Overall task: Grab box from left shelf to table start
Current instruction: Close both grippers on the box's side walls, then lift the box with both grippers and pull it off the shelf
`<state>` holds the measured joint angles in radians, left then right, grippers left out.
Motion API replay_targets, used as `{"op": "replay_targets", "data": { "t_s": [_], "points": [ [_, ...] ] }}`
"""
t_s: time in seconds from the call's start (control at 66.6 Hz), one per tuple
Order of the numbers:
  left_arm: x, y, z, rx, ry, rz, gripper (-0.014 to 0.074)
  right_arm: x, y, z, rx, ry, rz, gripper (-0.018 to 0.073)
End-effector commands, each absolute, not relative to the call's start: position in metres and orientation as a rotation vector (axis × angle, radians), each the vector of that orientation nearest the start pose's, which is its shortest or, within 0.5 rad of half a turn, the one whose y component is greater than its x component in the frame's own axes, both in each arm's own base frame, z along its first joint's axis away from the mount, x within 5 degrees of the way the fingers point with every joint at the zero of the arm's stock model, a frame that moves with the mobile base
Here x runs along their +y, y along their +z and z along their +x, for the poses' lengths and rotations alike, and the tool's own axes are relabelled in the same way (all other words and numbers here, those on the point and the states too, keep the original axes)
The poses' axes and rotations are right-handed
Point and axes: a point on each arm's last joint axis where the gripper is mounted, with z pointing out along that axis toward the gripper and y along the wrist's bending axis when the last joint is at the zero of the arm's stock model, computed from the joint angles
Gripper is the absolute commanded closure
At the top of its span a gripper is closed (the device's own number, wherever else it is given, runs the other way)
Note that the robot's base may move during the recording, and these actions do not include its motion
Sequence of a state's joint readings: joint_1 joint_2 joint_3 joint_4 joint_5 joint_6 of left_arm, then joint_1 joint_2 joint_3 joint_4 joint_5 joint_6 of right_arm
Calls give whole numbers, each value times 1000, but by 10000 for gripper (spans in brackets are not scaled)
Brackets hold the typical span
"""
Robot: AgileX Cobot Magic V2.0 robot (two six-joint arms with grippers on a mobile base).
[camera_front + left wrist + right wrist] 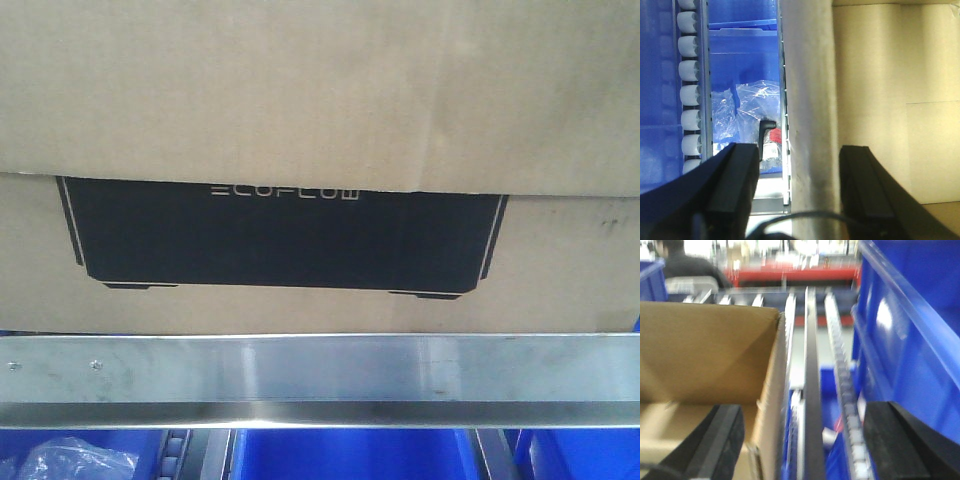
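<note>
In the left wrist view, the left pincer [797, 150] is released and holds nothing. Its 2 black fingers [735, 185] are spread wide. The box's side wall runs up through the gap between them. The rest of the box [890, 75] lies on the right of that picture.

In the right wrist view, the right pincer [805, 410] is released too. The box's side wall stands between its 2 fingers, nearer the left one. It is not yet gripped.

The front view shows the box sitting on the left shelf [320, 370], just behind the rail. Its black panel [280, 240] with white letters faces out. It has not come off the shelf.

Blue bins [350, 455] sit under the shelf, and another blue bin [910, 315] is just beside the box. White rollers [690, 75] and a clear plastic bag [750, 110] lie to the left. Far back, a person [680, 265] in a dark top can be seen.

A few things could go wrong:
- The left pincer could close on the rail as well as the box, because the rail is close beside the box's wall.
- The box could catch on the rail if it is pulled out too low.
- The box could twist and jam against the blue bin if 1 arm pulls harder than the other.
- The thin cardboard wall could bend or slip out of the grip.
</note>
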<state>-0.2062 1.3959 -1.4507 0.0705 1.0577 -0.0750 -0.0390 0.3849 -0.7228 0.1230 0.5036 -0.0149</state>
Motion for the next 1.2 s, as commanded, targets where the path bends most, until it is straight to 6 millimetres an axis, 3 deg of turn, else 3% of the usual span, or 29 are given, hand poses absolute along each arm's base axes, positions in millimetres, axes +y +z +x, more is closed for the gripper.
{"op": "replay_targets", "data": {
  "t_s": [0.0,0.15,0.3,0.42,0.54,0.766,0.826,0.886,0.976,1.036,1.186],
  "points": [
    [-55,415,280,2360,-50,166,318,5,418,82,1664,121,50,-32],
    [-55,415,280,2357,-51,166,318,11,448,121,1819,196,-7,-32],
    [-55,415,280,2357,-51,166,318,14,454,170,2008,245,-41,-32],
    [-55,415,280,2354,-51,166,318,13,445,208,2113,256,-43,-32],
    [-55,415,281,2352,-52,166,318,11,424,246,2215,266,-34,-32],
    [-55,415,281,2350,-52,166,318,12,386,288,2350,254,-92,-23],
    [-55,415,281,2350,-52,166,318,13,380,293,2366,252,-114,26],
    [-55,415,281,2350,-52,166,319,16,377,295,2377,256,-128,139],
    [-55,415,281,2350,-52,166,355,18,377,296,2375,259,-136,362],
    [-55,415,281,2350,-52,166,431,18,378,295,2369,258,-136,524],
    [-55,415,281,2351,-57,165,713,18,378,295,2370,254,-137,494]
  ]
}}
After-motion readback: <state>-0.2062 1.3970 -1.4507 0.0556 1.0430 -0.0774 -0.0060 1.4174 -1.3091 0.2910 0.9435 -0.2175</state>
